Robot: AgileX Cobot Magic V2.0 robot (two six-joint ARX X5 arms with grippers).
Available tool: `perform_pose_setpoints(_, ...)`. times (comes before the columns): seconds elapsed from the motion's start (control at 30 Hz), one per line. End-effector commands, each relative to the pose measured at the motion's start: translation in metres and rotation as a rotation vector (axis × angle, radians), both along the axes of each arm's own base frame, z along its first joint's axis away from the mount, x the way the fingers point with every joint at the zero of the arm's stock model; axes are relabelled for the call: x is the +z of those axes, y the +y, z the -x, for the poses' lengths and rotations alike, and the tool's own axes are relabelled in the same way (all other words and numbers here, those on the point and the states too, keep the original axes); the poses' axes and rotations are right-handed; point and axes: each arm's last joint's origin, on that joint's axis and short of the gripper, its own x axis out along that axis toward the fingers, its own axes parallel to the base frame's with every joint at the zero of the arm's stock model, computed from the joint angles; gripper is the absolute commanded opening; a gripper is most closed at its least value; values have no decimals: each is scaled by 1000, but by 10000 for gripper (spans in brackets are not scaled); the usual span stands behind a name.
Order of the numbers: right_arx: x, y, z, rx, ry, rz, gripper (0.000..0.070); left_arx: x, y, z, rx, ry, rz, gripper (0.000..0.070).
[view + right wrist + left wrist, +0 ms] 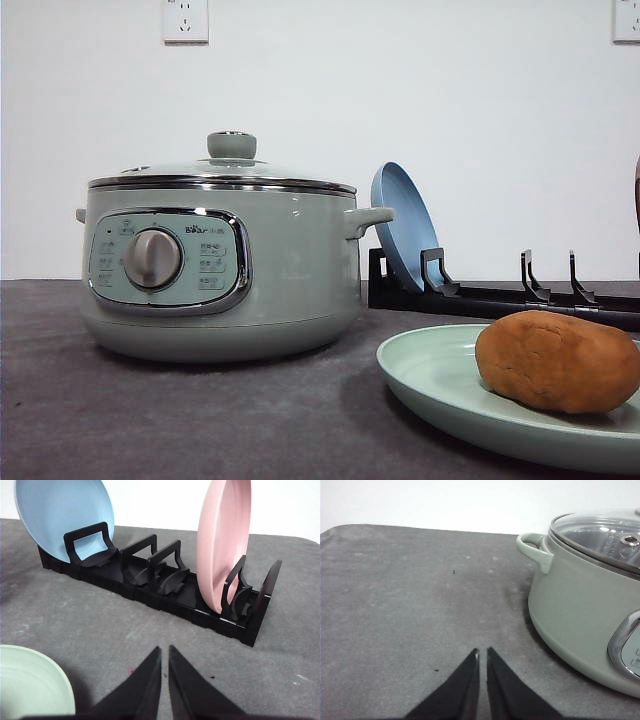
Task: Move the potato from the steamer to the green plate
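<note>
The orange-brown potato (558, 360) lies on the pale green plate (430, 375) at the front right of the table. The sage-green steamer (220, 265) stands to the left with its glass lid on; its side and handle (580, 605) appear in the left wrist view. My left gripper (483, 652) is shut with nothing in it, low over the grey mat beside the steamer. My right gripper (164, 650) is shut and empty too, over the mat in front of the rack, with the green plate's rim (37, 680) beside it.
A black plate rack (165, 592) stands behind the green plate, holding a blue plate (62, 517) at one end and a pink plate (222, 540) at the other. The blue plate (405, 225) leans next to the steamer's handle. A white wall is behind.
</note>
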Motion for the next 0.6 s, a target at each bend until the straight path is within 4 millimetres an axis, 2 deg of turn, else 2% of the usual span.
perform_pose_setpoints(0.0, -1, 0, 0, -2, -6, 4, 15, -7, 0, -1, 4, 25, -2, 22)
perform_pose_setpoints(0.57, -1, 0, 0, -2, -6, 4, 15, -7, 0, -1, 4, 25, -2, 22)
